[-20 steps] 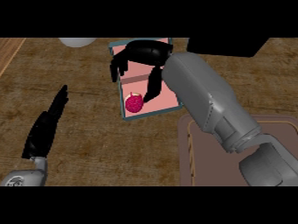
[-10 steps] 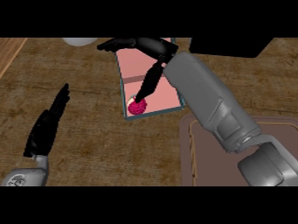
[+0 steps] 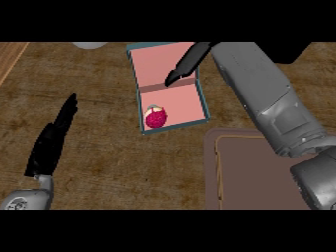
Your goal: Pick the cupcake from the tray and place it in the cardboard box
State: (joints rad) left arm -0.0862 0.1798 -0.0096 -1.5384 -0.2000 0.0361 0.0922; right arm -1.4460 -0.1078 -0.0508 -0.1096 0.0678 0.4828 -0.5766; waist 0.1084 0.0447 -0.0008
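The cupcake [image 3: 155, 118] lies on its own in the near left corner of the pink cardboard box, and our right hand [image 3: 185, 65] hangs over the box's far half, well apart from it, fingers straight and together and holding nothing. The tray sits just beside the cardboard box's near right corner, while our left hand [image 3: 51, 141] rests on the tabletop [image 3: 97, 147] at the left, fingers straight. We judge the placing is done: the cupcake sits in the box, close to its wall, and our right hand is drawing away from it.
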